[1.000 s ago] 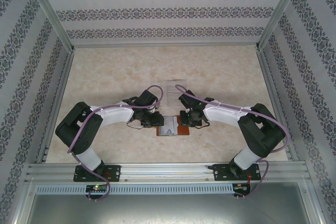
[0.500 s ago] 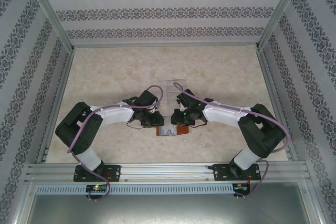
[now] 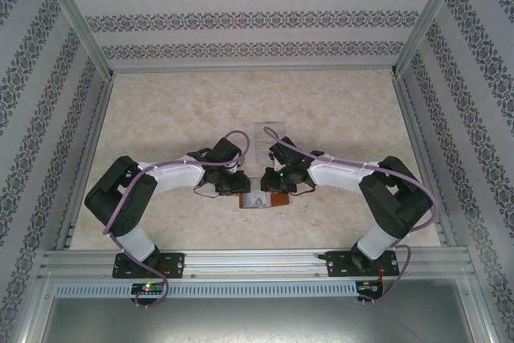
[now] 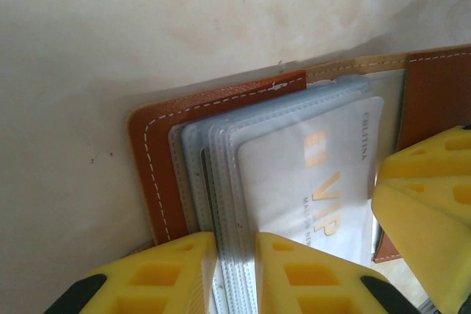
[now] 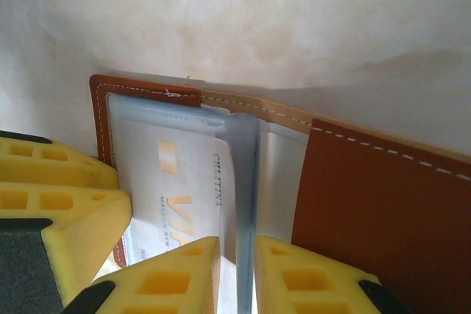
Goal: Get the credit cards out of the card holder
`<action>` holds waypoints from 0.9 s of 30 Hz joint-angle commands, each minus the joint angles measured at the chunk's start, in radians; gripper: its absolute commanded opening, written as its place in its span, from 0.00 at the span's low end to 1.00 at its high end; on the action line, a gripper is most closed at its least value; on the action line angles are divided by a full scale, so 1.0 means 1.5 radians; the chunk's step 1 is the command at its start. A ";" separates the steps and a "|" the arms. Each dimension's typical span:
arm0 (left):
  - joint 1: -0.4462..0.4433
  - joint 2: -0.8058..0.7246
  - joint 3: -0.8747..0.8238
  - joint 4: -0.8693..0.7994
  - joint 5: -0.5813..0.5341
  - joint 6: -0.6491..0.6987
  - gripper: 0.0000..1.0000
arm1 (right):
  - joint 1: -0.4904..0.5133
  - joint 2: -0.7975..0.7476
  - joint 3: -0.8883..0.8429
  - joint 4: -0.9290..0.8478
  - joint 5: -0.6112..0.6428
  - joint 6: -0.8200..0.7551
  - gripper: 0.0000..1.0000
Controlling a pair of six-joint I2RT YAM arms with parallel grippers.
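Beige marble-look table (image 3: 177, 110), patterned wallpaper walls (image 3: 257, 18) on three sides. The card holder (image 3: 271, 201) lies open and flat at the table's 6 o'clock side, dead centre between the two arms. A clear stand (image 3: 265, 132) sits well apart at its 12 o'clock.

The left gripper (image 4: 234, 273) is at the holder's 9 o'clock. Its yellow fingers are part open over the edge of the grey-blue sleeves (image 4: 221, 167), with only the stack's edge showing in the narrow gap. The right gripper (image 5: 237, 277), roughly at the holder's 3 o'clock, is still closing around a single sleeve leaf standing up at the fold.

One credit card (image 4: 309, 174), pale with gold VIP lettering, is tucked in the top sleeve of the left half. Plain brown leather lies at 3 o'clock of the right gripper. I can't tell if there are more cards in the other sleeves.
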 commanded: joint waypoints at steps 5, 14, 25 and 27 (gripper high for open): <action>-0.004 0.028 -0.016 -0.062 -0.012 0.013 0.22 | 0.009 0.012 -0.009 0.027 -0.027 0.014 0.20; -0.004 0.031 -0.014 -0.062 -0.011 0.015 0.22 | 0.006 0.011 -0.015 0.037 -0.034 0.017 0.16; -0.004 0.033 -0.014 -0.067 -0.019 0.016 0.21 | 0.002 -0.004 -0.027 0.040 -0.029 0.016 0.07; -0.004 0.037 -0.011 -0.078 -0.029 0.020 0.21 | -0.001 -0.009 -0.031 0.038 -0.027 0.014 0.07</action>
